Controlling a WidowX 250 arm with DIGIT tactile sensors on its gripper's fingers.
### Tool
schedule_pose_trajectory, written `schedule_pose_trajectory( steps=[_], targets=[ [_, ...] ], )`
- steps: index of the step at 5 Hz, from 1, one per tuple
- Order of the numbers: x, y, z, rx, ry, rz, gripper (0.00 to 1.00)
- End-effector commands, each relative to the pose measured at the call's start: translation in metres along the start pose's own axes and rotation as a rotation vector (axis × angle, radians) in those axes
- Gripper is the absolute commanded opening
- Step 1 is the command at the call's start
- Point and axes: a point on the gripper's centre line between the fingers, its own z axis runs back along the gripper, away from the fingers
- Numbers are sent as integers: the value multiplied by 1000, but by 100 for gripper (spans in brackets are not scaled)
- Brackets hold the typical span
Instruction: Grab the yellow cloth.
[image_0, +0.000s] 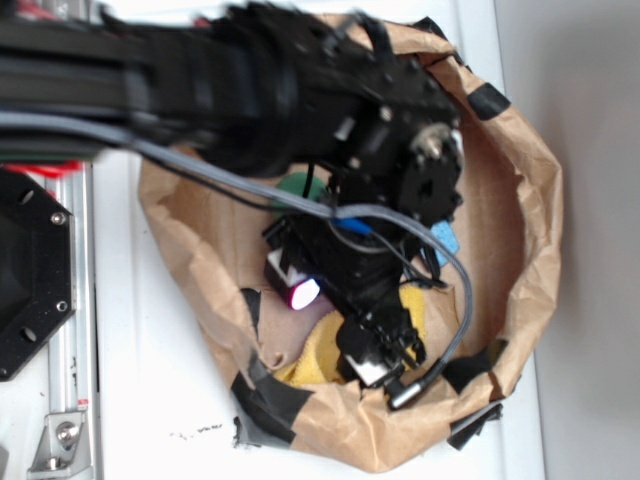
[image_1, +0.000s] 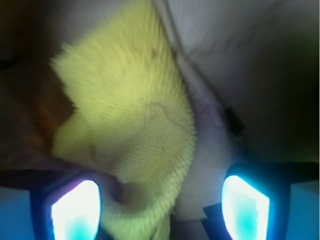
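The yellow cloth (image_1: 135, 130) is reached but not gripped: the gripper (image_1: 160, 205) jaws are spread wide, empty; closing is left.

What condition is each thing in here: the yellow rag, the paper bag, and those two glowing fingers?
yellow cloth: crumpled, lying loose inside the bag, not gripped.
paper bag: open, rim rolled down and patched with black tape.
fingers: spread apart, cloth between them.

From my exterior feed the arm (image_0: 300, 110) hides most of the yellow cloth (image_0: 315, 350); its lower edge is cropped at the wrist.
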Motion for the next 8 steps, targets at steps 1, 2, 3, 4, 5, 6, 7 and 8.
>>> schedule_pose_trajectory(
  steps=[1, 2, 3, 4, 5, 6, 7, 8],
  targets=[
    [-22, 1, -35, 48, 28, -61, 100],
    [-29, 7, -42, 41, 28, -46, 0],
    [-28, 13, -46, 41, 26, -30, 0],
    [-25, 18, -46, 55, -22, -44, 0],
    [-16, 35, -50, 86, -106, -97, 0],
    [-12, 52, -48, 123, -196, -98, 0],
    [-8, 52, -21, 185, -347, -210, 0],
    [-5, 45, 28, 340, -556, -335, 0]
  ],
)
